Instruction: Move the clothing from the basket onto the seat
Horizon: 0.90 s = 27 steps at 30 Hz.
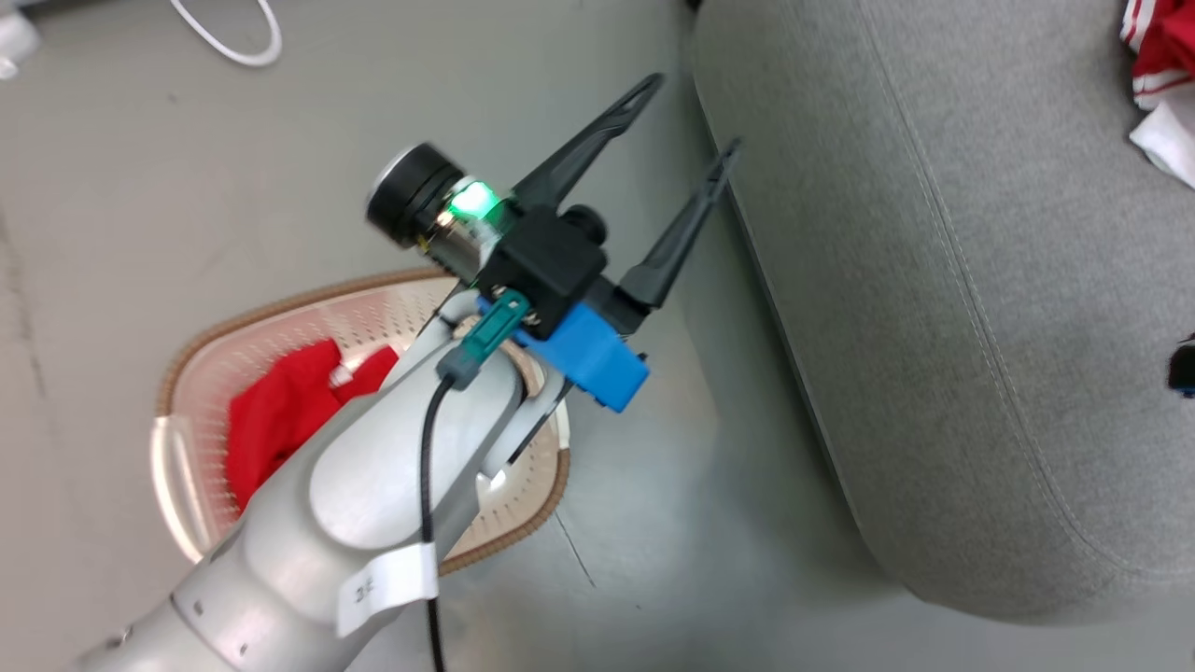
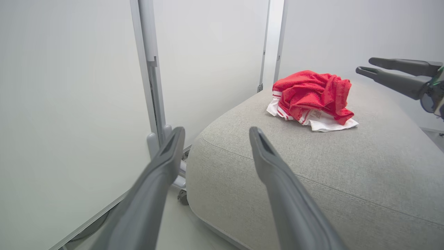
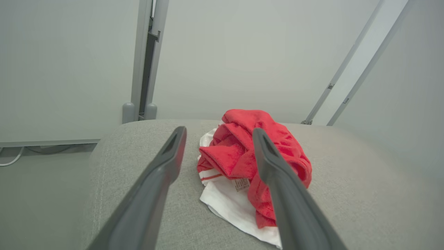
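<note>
The basket (image 1: 201, 373) lies on the floor at far left with red clothing (image 1: 280, 420) inside, under my left forearm, so that arm is nearer. My left gripper (image 1: 693, 115), fingers apart and empty, points toward the seat (image 1: 934, 280). My right gripper (image 3: 219, 130), also spread, hovers at the garment (image 3: 242, 152) there, seemingly clear of it.

Even, soft indoor light, faint shadows, near fingers (image 2: 152, 194) blurred (both wrist views), slight wide-angle bending at edges.

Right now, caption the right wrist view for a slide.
Open right gripper facing red clothing heaped on the grey seat.
</note>
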### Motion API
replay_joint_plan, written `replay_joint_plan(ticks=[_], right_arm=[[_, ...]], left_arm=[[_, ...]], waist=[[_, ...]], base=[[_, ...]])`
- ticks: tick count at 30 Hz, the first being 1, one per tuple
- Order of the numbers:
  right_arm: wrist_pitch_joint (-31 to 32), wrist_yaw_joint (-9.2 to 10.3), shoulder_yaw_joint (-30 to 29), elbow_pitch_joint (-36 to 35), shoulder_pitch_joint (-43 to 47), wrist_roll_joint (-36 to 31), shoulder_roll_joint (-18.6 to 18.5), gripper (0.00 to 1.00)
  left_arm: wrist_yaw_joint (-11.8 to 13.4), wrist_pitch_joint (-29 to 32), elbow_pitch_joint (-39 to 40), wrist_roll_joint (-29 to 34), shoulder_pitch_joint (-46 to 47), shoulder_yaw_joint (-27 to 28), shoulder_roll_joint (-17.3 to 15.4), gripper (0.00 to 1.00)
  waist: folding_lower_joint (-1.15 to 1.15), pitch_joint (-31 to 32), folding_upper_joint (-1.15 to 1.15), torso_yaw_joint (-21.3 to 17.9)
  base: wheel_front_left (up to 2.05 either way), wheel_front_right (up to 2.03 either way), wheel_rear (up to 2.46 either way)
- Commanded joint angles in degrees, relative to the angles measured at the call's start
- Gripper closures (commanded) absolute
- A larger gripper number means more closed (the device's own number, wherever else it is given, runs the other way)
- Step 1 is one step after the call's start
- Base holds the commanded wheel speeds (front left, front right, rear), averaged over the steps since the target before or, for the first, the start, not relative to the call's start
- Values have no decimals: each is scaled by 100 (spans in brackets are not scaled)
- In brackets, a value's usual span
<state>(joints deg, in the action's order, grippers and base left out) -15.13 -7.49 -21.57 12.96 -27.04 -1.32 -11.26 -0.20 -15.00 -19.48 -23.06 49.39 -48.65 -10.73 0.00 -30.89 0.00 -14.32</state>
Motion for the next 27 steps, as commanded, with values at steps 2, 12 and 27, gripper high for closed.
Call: replay_joint_plan(ticks=[2,12,27], right_arm=[[-4,-1,256,-106,171,-4,46,0],[-4,-1,1379,-365,502,113,223,0],[-4,-1,2103,-472,1221,219,502,0]], left_arm=[[49,-24,109,75,-298,251,-45,0],[70,-26,427,355,-1486,1591,-27,0],[-181,-26,784,889,-3103,3413,263,0]], waist=[[0,485,0,341],[0,1255,0,906],[0,2111,0,1355]], base=[[0,0,0],[0,0,0],[0,0,0]])
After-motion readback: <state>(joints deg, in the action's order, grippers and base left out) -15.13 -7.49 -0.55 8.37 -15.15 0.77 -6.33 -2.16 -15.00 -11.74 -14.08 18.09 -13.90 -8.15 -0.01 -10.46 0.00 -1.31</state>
